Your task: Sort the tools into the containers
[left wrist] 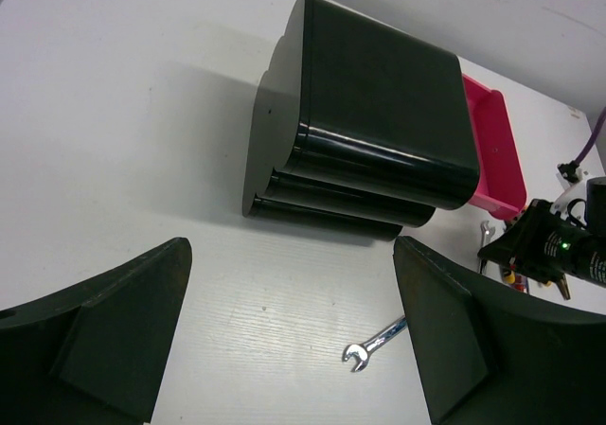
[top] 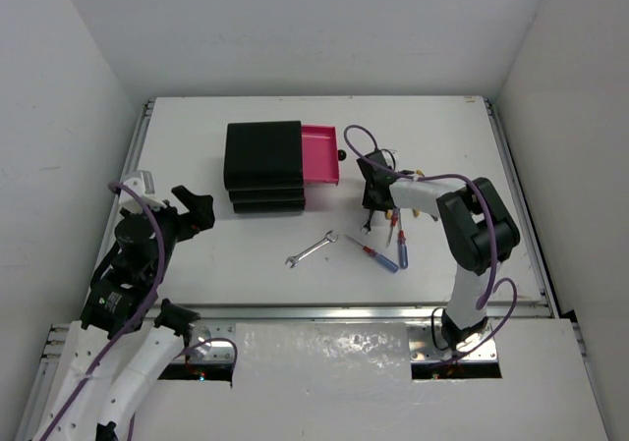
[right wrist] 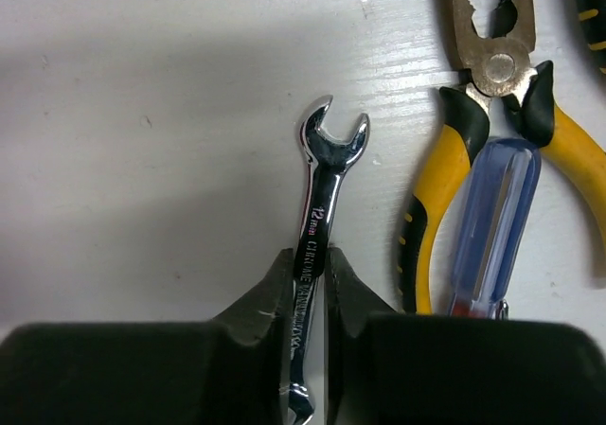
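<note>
R gripper [right wrist: 308, 283] is clamped on the wrench [right wrist: 322, 207]. The pads pinch the shank approx. mid-length and the open-end head pokes out past the tips. Can't tell whether the wrench is off the table [right wrist: 142, 113] or lying on it. Just to its right in the wrist view are pliers [right wrist: 445, 188] w/ yellow handles and the blue screwdriver [right wrist: 492, 226], near the wrench but not touching it.

Step in hand, as I read it: lift the wrench and carry it to a drawer. To do it well, go straight up first so the shank doesn't drag into the pliers. Thin chrome is slick and may pivot in the pinch, so move slow w/ the wrist level.

Farther off, the top drawer [top: 320, 151] of the chest [top: 263, 166] is pulled out toward the R arm, pink inside. Release low over it, not from height. 2nd wrench [top: 312, 249] lies apart on the table. L gripper [top: 197, 208] hangs far left, fingers wide apart, holding nothing.
</note>
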